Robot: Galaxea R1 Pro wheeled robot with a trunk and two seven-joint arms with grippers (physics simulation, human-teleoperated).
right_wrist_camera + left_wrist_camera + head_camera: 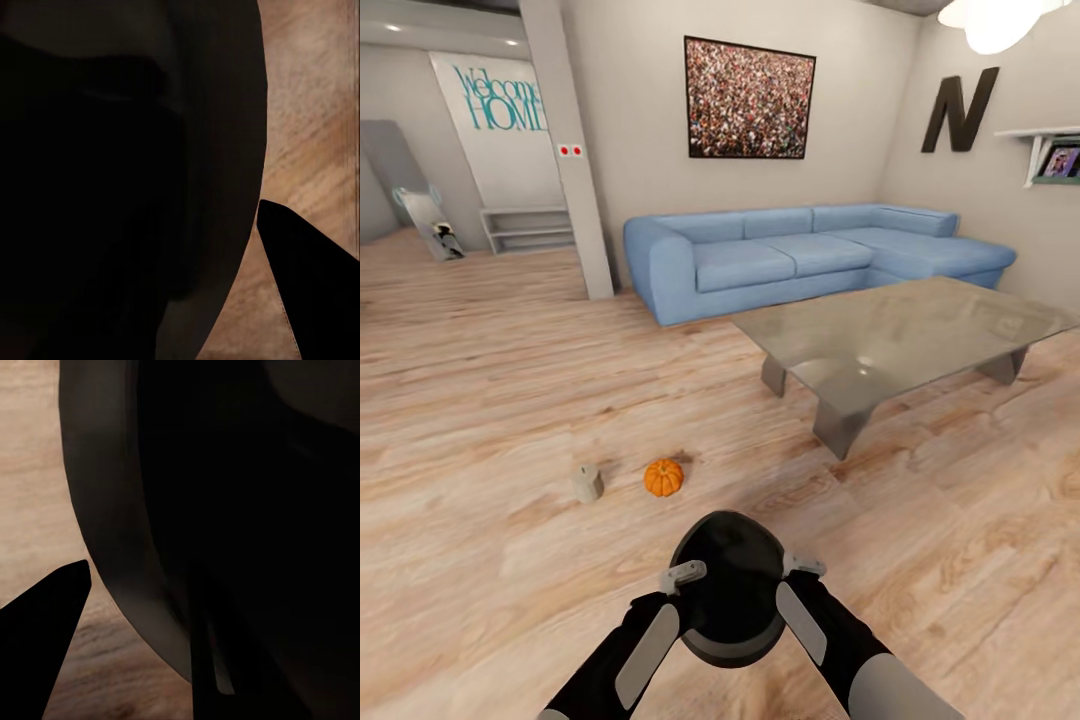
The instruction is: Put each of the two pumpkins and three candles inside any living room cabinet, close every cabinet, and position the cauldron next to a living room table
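The black round cauldron (pixel 728 590) hangs low in front of me, held between both arms. My left gripper (pixel 685 577) is shut on its left rim and my right gripper (pixel 803 566) on its right rim. In the left wrist view the cauldron's dark wall (pixel 112 510) is close up, with one dark finger (pixel 45 637) outside it. The right wrist view shows the same wall (pixel 225 150) and an outer finger (pixel 315 285). On the floor beyond the cauldron lie an orange pumpkin (pixel 663 477) and, to its left, a beige candle (pixel 588 483). The cabinet is out of view.
A low glass-topped table (pixel 900 335) stands ahead to the right, with a blue corner sofa (pixel 800 255) behind it against the wall. A grey pillar (pixel 575 150) rises at the left of the sofa. Wooden floor (pixel 490 400) stretches to the left.
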